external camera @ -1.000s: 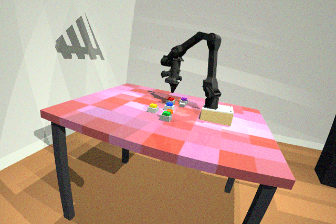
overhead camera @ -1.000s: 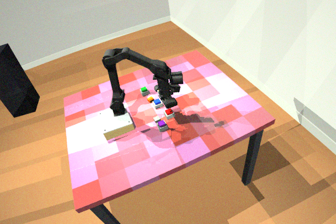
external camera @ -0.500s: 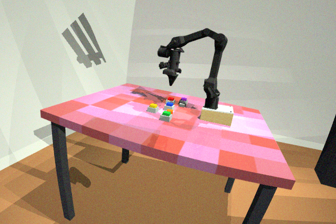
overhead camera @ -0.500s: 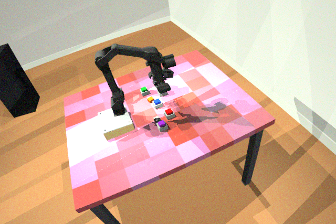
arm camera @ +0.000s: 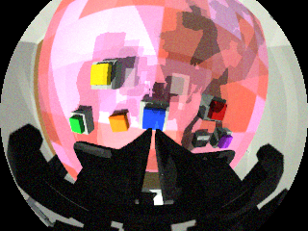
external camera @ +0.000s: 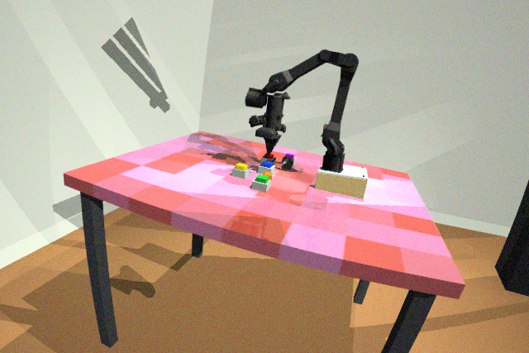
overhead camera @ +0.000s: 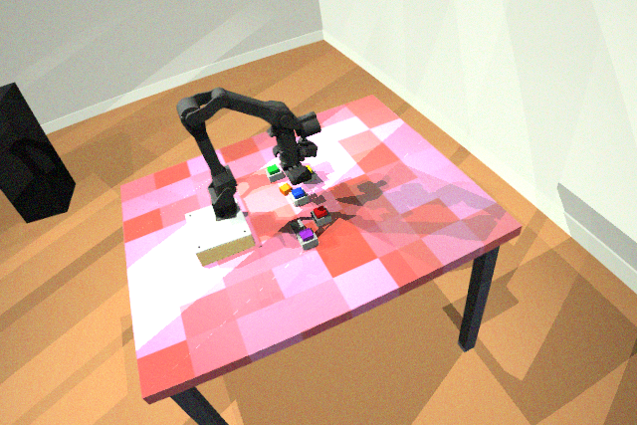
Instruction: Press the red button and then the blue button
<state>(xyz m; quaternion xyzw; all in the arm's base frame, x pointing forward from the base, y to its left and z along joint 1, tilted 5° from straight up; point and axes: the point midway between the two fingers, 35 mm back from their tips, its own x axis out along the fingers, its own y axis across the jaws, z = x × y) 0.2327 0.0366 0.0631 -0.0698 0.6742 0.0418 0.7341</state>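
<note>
My gripper (overhead camera: 299,181) (external camera: 269,153) (arm camera: 153,131) is shut and empty, pointing down. Its fingertips are a little above the blue button, with a gap between them in the exterior view. The blue button (overhead camera: 298,192) (external camera: 267,164) (arm camera: 154,117) sits in a pale square housing, its cap raised, just ahead of the fingertips in the wrist view. The red button (overhead camera: 320,211) (external camera: 269,155) (arm camera: 218,110) stands in a darker grey housing, right of the blue one in the wrist view. Its cap is raised and nothing touches it.
Other buttons are green (overhead camera: 272,169) (external camera: 261,178) (arm camera: 77,124), yellow (external camera: 241,166) (arm camera: 100,74) and purple (overhead camera: 307,234) (external camera: 289,155) (arm camera: 224,141). An orange block (overhead camera: 285,188) (arm camera: 118,121) lies beside the blue button. A grey block (arm camera: 201,139) lies beside the purple button.
</note>
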